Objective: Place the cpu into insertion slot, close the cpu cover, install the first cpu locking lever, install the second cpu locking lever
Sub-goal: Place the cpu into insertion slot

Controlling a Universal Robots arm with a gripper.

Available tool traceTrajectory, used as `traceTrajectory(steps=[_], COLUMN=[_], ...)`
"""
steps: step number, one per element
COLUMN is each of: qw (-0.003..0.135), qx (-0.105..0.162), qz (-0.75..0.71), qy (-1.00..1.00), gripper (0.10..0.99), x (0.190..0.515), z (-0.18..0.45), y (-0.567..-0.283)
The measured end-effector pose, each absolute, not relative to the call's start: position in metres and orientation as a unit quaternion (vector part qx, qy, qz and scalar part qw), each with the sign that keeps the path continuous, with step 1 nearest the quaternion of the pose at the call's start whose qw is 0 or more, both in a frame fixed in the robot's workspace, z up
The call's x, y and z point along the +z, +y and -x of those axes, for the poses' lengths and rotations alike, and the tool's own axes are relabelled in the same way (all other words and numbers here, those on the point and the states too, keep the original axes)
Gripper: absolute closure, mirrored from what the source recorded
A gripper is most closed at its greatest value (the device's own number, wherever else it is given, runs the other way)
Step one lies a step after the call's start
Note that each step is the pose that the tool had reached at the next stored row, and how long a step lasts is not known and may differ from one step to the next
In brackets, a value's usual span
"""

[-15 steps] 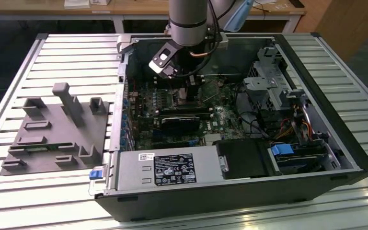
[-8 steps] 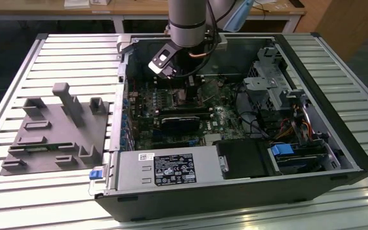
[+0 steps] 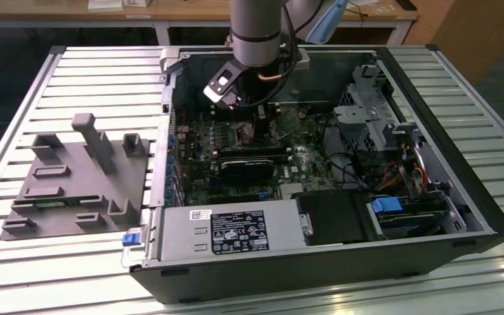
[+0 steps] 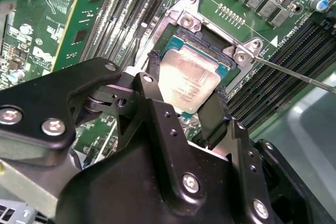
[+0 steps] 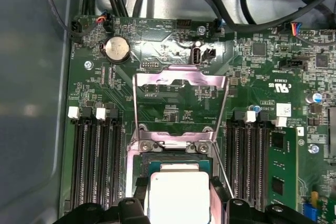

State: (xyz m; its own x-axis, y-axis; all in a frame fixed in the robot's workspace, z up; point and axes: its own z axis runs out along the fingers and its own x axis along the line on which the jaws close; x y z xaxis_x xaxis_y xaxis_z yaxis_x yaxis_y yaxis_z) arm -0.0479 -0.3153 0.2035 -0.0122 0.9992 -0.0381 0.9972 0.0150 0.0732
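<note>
Two black jaws of the gripper [image 4: 187, 81] are clenched on opposite edges of the cpu [image 4: 185, 72]. In the second wrist view I see the chip with its silver top towards the camera, held tilted between them directly over the insertion slot [image 4: 202, 44]. From my seat I can't tell whether the chip's lower edge touches the socket. The slot's silvery rim and dark centre show past the chip's far edge.

In the first wrist view the cpu cover [image 5: 179, 80] stands swung open on its hinge at the far side of the slot, and I can see green board through its square window. Banks of long black memory slots [image 5: 94, 161] flank the socket on both sides. A thin locking lever [image 4: 294, 74] angles away from one corner of the socket, crossing over the memory slots there.

In the exterior view the arm [image 3: 256, 33] reaches down into the open computer case [image 3: 322, 269], which lies on its side on the slatted bench [image 3: 103, 72]. A silver power supply [image 3: 226, 230] fills the near end of the case. A grey moulded fixture [image 3: 77, 177] sits on the bench just beside the case, on the exterior view's left.
</note>
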Motion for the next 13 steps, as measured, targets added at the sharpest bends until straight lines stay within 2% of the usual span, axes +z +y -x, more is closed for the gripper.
traceTrajectory(steps=[13], qw=[0.04], qx=[0.012], qz=[-0.704], qy=[0.709], gripper=[0.545], x=[0.195], z=[0.0481], y=[-0.3134])
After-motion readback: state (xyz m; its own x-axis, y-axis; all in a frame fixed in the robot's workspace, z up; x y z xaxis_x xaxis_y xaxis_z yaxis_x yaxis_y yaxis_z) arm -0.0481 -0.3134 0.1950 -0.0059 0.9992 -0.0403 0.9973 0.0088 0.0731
